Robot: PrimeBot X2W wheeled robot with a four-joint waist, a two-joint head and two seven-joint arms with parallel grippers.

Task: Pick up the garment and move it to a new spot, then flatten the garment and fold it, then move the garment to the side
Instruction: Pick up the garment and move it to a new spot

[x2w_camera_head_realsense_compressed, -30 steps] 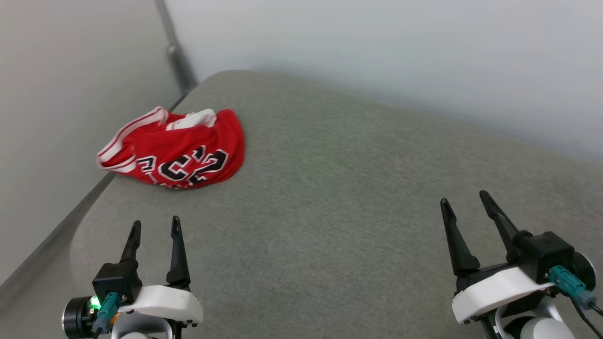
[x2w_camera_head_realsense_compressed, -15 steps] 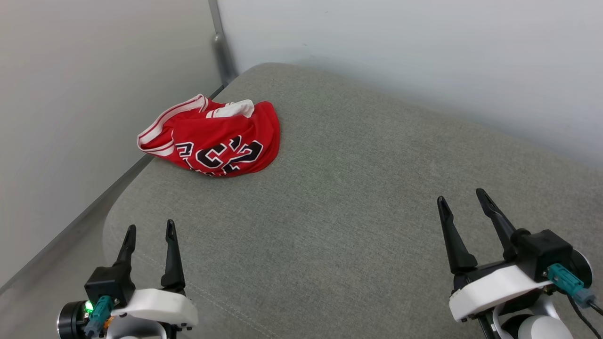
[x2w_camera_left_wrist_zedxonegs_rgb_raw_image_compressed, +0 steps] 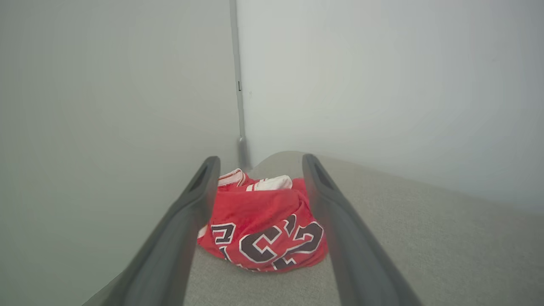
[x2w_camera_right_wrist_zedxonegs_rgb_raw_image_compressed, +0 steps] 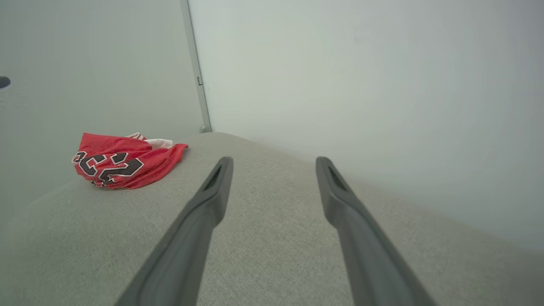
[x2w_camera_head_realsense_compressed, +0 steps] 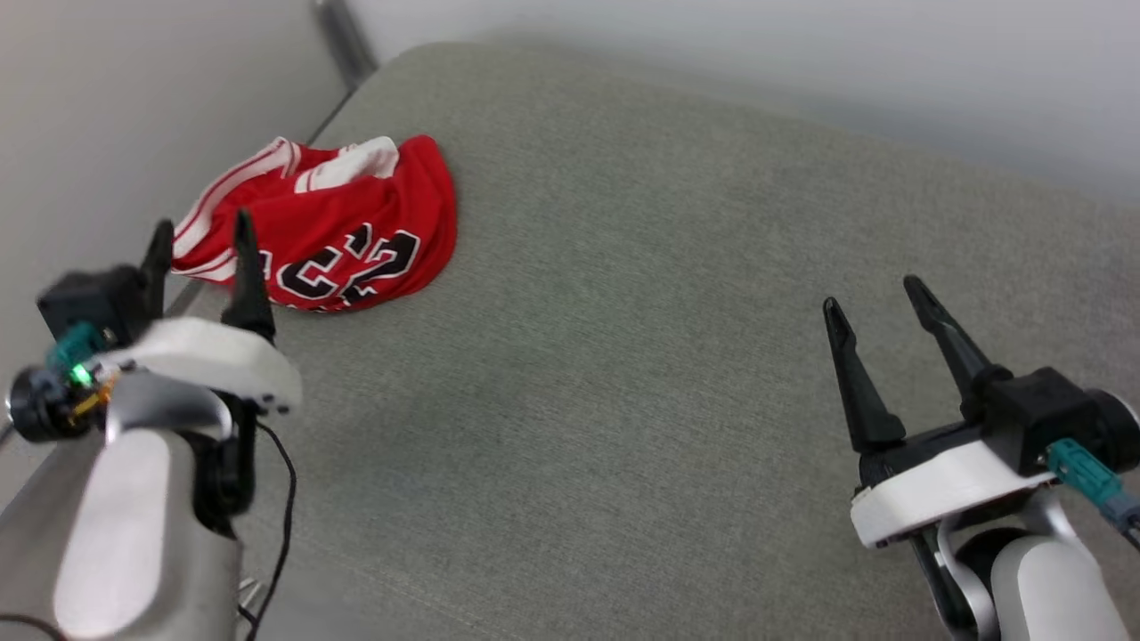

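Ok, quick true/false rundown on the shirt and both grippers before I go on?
1. The garment lies bunched near the far left corner of the grey cushion. True.
2. The left gripper is shut on the garment. False: it is open and empty, and the garment lies ahead of its fingers.
3. The right gripper is open over bare cushion, well away from the garment. True.
4. The garment is spread flat with its print hidden. False: it is crumpled, and black numerals show on top.

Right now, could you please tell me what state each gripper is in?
Left gripper: open, holding nothing, aimed at the shirt.
Right gripper: open, holding nothing.
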